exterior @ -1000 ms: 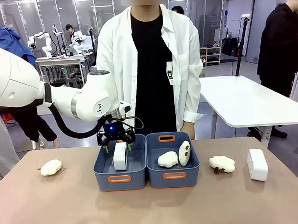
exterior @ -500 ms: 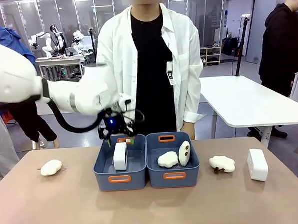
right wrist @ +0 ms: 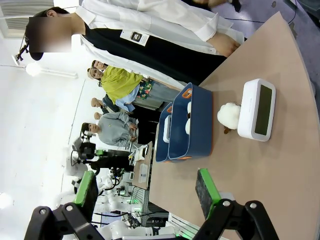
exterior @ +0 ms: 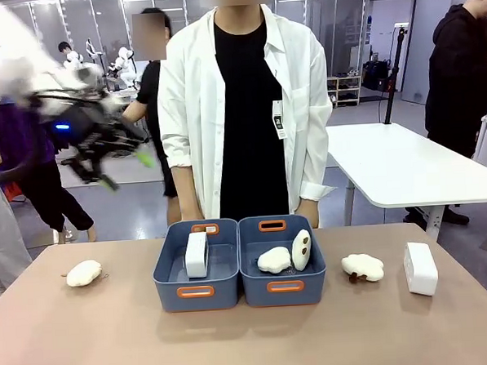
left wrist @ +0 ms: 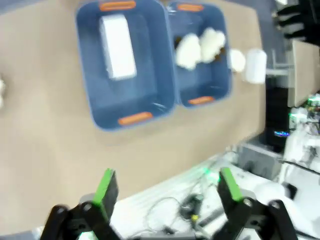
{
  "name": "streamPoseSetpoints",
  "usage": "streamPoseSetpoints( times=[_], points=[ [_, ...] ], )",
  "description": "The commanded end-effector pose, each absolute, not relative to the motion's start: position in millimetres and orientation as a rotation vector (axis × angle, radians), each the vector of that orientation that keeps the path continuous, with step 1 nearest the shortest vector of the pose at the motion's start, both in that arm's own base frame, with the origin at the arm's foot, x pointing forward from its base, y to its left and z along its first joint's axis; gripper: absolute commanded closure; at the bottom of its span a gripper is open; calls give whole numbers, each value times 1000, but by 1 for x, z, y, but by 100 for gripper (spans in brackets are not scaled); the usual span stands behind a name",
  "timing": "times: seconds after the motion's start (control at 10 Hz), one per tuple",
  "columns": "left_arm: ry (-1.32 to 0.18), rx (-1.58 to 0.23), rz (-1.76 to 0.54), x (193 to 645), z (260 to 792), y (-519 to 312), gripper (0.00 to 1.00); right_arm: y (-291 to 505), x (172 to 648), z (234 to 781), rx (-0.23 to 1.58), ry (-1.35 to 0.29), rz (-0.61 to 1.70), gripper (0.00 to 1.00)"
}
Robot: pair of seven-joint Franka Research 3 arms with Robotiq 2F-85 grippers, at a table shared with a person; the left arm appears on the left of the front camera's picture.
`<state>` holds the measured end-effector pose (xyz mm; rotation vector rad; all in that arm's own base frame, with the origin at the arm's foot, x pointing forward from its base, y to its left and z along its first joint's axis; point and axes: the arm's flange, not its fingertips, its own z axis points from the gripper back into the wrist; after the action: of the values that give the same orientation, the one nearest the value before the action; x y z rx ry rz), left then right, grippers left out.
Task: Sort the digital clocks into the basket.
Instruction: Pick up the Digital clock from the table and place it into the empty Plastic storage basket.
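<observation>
The left claw (exterior: 128,170) hangs high over the left end of the worktop (exterior: 252,337), well above and apart from everything on it, smeared by blur in the front view. From its own wrist camera its green-padded fingers (left wrist: 106,187) stand spread wide with nothing between them, so it is released. The right claw (right wrist: 146,192) is likewise released, its two fingers (right wrist: 206,190) wide apart and holding nothing, above the near edge of the worktop. Two slate-blue bins sit side by side, touching, in the middle of the worktop in front of a person (exterior: 244,109) in a white coat. The left basket (exterior: 171,276) holds the first digital clock (exterior: 197,254), a white block standing on edge against the basket's inner side; from above it lies alone on the basket floor (left wrist: 117,52). The right bin (exterior: 257,284) holds two plush toys (exterior: 274,260), one lying flat and one propped up beside it. The second digital clock (exterior: 420,268) stands on the bare worktop near the right end, outside both bins, its dark screen (right wrist: 263,116) facing the right claw's camera. A cream plush toy (exterior: 362,266) lies between that clock and the right bin, and another plush (exterior: 84,273) lies alone toward the left end.
</observation>
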<state>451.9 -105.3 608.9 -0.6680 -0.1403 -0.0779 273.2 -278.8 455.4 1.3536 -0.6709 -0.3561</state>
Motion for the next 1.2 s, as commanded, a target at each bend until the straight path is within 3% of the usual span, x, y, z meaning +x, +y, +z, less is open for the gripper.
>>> streamPoseSetpoints(
  times=[0.0,0.2,0.4,0.7,1.1],
  points=[
    [-140,-974,42,422,564,1,0,-278,269,457,1351,-665,-342,0],
    [-252,-1245,147,383,521,81,0,-278,269,457,1351,-665,-342,0],
    [-346,-1393,291,350,477,149,0,-278,269,457,1351,-665,-342,0],
    [-411,-1444,387,321,426,212,0,-278,269,457,1351,-665,-342,0],
    [-389,-1419,409,312,429,205,0,-278,269,457,1351,-665,-342,0]
  ],
)
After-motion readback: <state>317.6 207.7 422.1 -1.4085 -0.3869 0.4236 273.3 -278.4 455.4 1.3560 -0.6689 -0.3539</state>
